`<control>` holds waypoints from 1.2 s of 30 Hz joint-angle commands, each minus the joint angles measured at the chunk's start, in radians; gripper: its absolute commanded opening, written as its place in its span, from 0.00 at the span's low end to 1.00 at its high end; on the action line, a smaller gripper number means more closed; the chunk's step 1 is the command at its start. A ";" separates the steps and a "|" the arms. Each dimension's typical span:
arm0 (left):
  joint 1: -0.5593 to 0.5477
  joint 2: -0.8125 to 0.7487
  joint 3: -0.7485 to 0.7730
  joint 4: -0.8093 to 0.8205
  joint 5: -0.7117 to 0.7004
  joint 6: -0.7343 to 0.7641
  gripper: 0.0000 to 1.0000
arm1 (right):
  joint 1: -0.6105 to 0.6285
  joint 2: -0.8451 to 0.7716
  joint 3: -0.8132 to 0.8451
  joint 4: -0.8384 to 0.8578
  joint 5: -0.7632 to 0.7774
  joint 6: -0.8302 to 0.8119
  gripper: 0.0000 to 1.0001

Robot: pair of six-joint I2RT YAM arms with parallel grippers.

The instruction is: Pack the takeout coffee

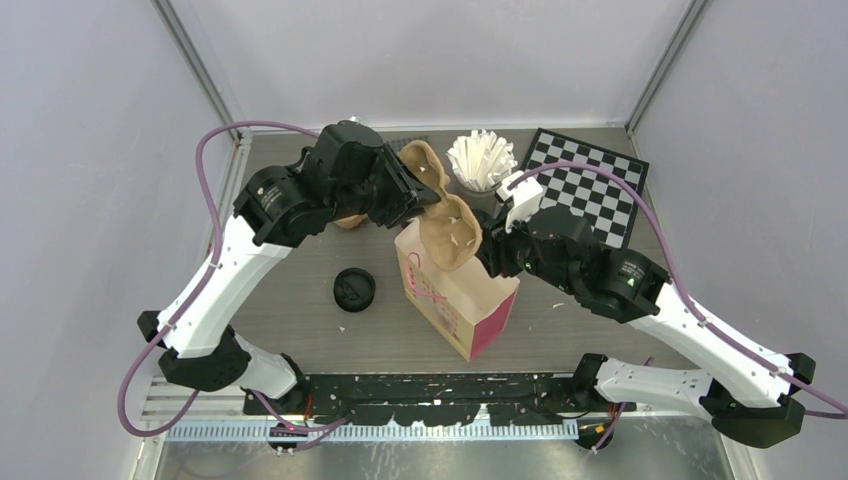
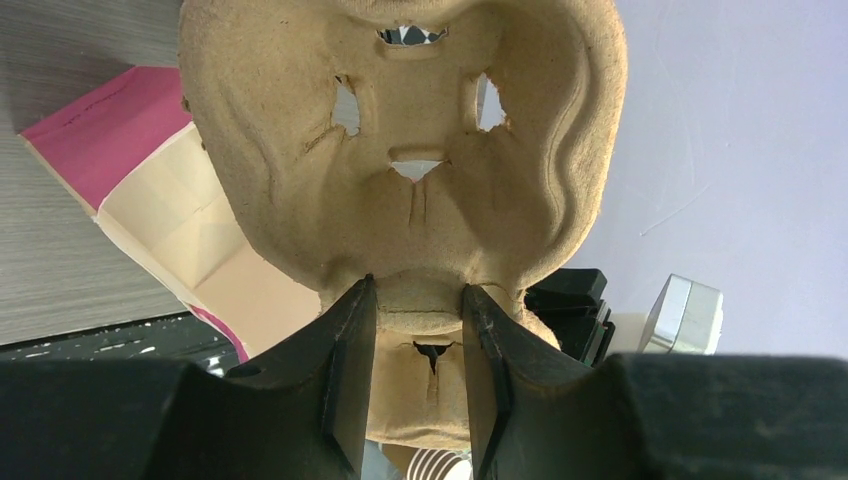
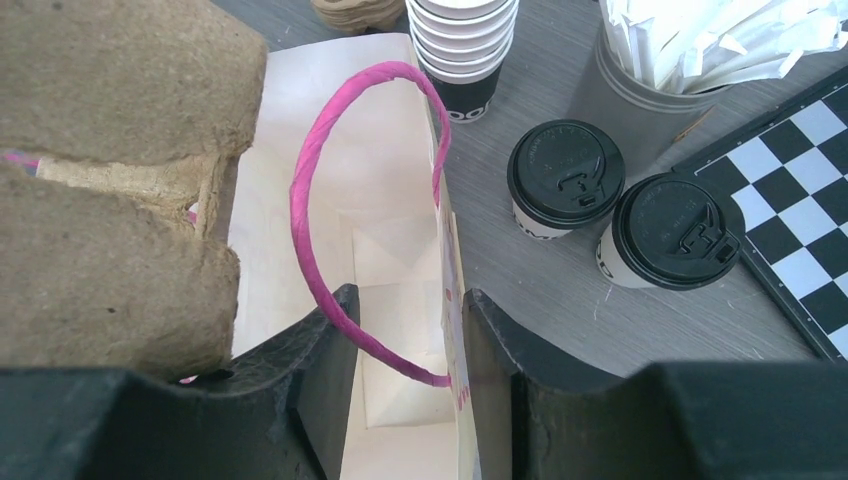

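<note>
Tray [image 2: 300, 150]: rough, matt moulded pulp. Bag [image 3: 390, 260]: smooth paper. Coffees [image 3: 565, 172]: paper cups, satiny black plastic lids [image 3: 677, 228]. Surface [image 3: 540, 290]: matt woodgrain.

**Top view.** Fixed above and behind my arm bases, tilted down, far enough back to take in the whole worktop [image 1: 300, 330] and both arms.

**Left wrist view.** Mounted behind my left hand [image 2: 415, 300], looking out between its fingers [image 2: 345, 370]. It sits very close to the pulp carrier [image 2: 400, 120], which fills most of the frame.

**Right wrist view.** Mounted behind my right hand [image 3: 405, 310], looking steeply down from close above the open paper bag [image 3: 300, 110].

**Overlap.** All three views share the carrier and the bag. The top and right wrist views also share the checkerboard [image 3: 800, 230] at the worktop's far right corner.
</note>
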 commanded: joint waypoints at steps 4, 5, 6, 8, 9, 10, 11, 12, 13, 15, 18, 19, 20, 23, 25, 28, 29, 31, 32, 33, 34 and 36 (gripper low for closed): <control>-0.010 -0.021 0.012 -0.016 -0.004 0.010 0.19 | 0.002 -0.024 -0.017 0.101 0.006 0.009 0.51; -0.009 -0.020 0.014 -0.016 -0.005 0.009 0.19 | 0.001 -0.033 -0.026 0.102 -0.002 0.008 0.53; -0.009 -0.019 0.017 -0.018 -0.004 0.011 0.19 | 0.001 -0.043 -0.035 0.104 -0.006 0.007 0.56; -0.009 -0.017 0.025 -0.023 -0.003 0.010 0.19 | 0.001 -0.064 -0.051 0.108 -0.006 0.006 0.59; -0.009 -0.017 0.029 -0.029 -0.003 0.010 0.19 | 0.002 -0.072 -0.060 0.110 -0.003 0.003 0.60; -0.009 -0.018 0.029 -0.032 -0.005 0.010 0.19 | 0.001 -0.080 -0.066 0.110 0.000 0.001 0.60; -0.009 -0.021 0.029 -0.035 -0.004 0.010 0.18 | 0.002 -0.086 -0.068 0.111 0.003 -0.002 0.60; -0.009 -0.023 0.029 -0.037 -0.006 0.010 0.18 | 0.001 -0.089 -0.067 0.110 0.004 -0.005 0.59; -0.009 -0.024 0.029 -0.038 -0.006 0.009 0.18 | 0.002 -0.091 -0.065 0.110 0.005 -0.007 0.59; -0.009 -0.028 0.027 -0.044 -0.008 0.008 0.18 | 0.002 -0.090 -0.064 0.110 0.005 -0.013 0.58; -0.009 -0.030 0.016 -0.046 -0.002 0.005 0.18 | 0.001 -0.077 -0.061 0.115 0.010 -0.025 0.57; -0.009 -0.030 0.012 -0.045 0.002 0.004 0.18 | 0.001 -0.069 -0.056 0.116 0.014 -0.031 0.57; -0.009 -0.030 0.009 -0.045 0.003 0.004 0.18 | 0.002 -0.062 -0.051 0.116 0.017 -0.038 0.56; -0.009 -0.034 -0.009 -0.038 0.008 0.000 0.18 | 0.002 -0.047 -0.042 0.132 0.034 -0.053 0.51; -0.009 -0.033 -0.021 -0.025 0.014 -0.001 0.18 | 0.002 -0.042 -0.038 0.137 0.046 -0.054 0.45; -0.010 -0.021 -0.039 -0.004 0.040 -0.005 0.18 | 0.001 -0.039 -0.035 0.146 0.044 -0.022 0.24; -0.010 -0.021 -0.050 0.007 0.048 -0.008 0.19 | 0.001 -0.038 -0.036 0.149 0.039 -0.005 0.20; -0.010 -0.023 -0.074 0.034 0.059 -0.016 0.19 | 0.001 -0.035 -0.037 0.150 0.025 0.034 0.13; -0.010 -0.025 -0.083 0.046 0.062 -0.021 0.19 | 0.001 -0.033 -0.037 0.150 0.021 0.057 0.11; -0.010 -0.025 -0.089 0.053 0.064 -0.024 0.19 | 0.002 -0.034 -0.040 0.150 0.022 0.082 0.09; -0.009 -0.023 -0.090 0.056 0.066 -0.030 0.19 | 0.002 -0.037 -0.043 0.150 0.027 0.107 0.06; -0.011 -0.015 -0.084 0.057 0.070 -0.038 0.19 | 0.000 -0.044 -0.053 0.156 0.034 0.146 0.02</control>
